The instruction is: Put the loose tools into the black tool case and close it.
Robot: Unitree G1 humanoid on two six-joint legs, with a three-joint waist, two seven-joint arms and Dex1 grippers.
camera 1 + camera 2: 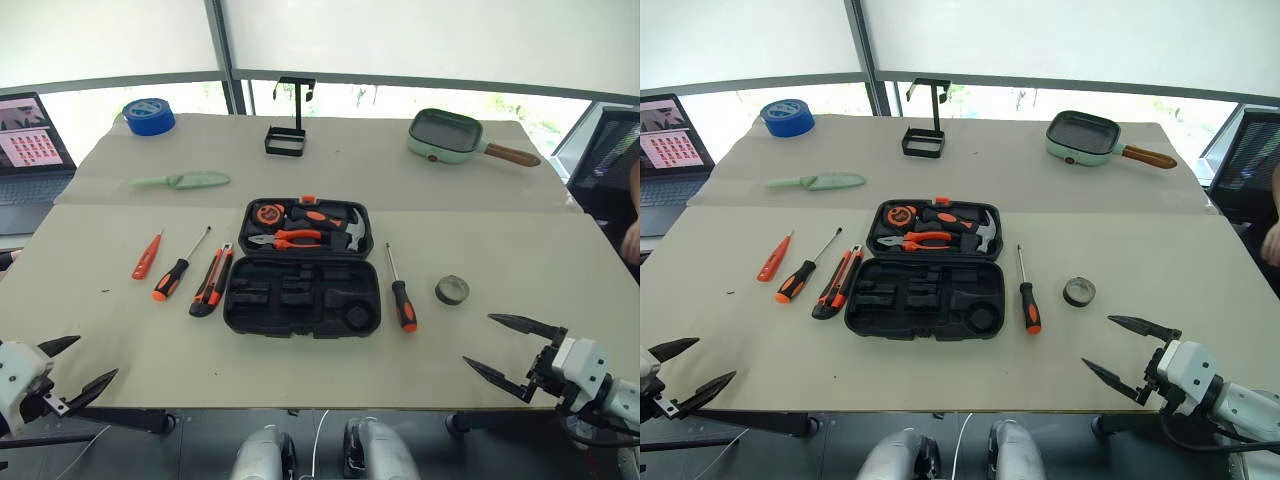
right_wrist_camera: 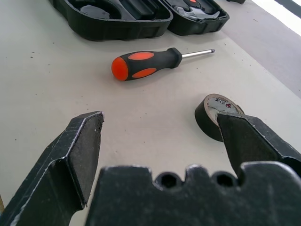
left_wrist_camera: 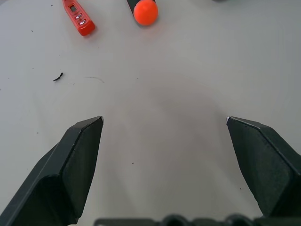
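We see a wide, matte pale counter (image 1: 480, 190) with the black tool case (image 1: 302, 295) lying open flat at its middle, lid laid back so the moulded slots face up; the far half already carries a hammer and pliers, while the near half's hard plastic recesses sit empty. We judge the loose tools are fanned out beside it for easy reach. To its left lie the utility knife (image 1: 211, 281), a black-and-orange screwdriver (image 1: 178, 266) and the slim orange screwdriver (image 1: 146, 256). To its right lie a second screwdriver (image 1: 401, 293) with a rubbery grip and the small dark tape roll (image 1: 452, 290), lying flat. Our left hand (image 1: 68, 368) and right hand (image 1: 508, 354) hang at the near edge, fingers spread wide, holding nothing.
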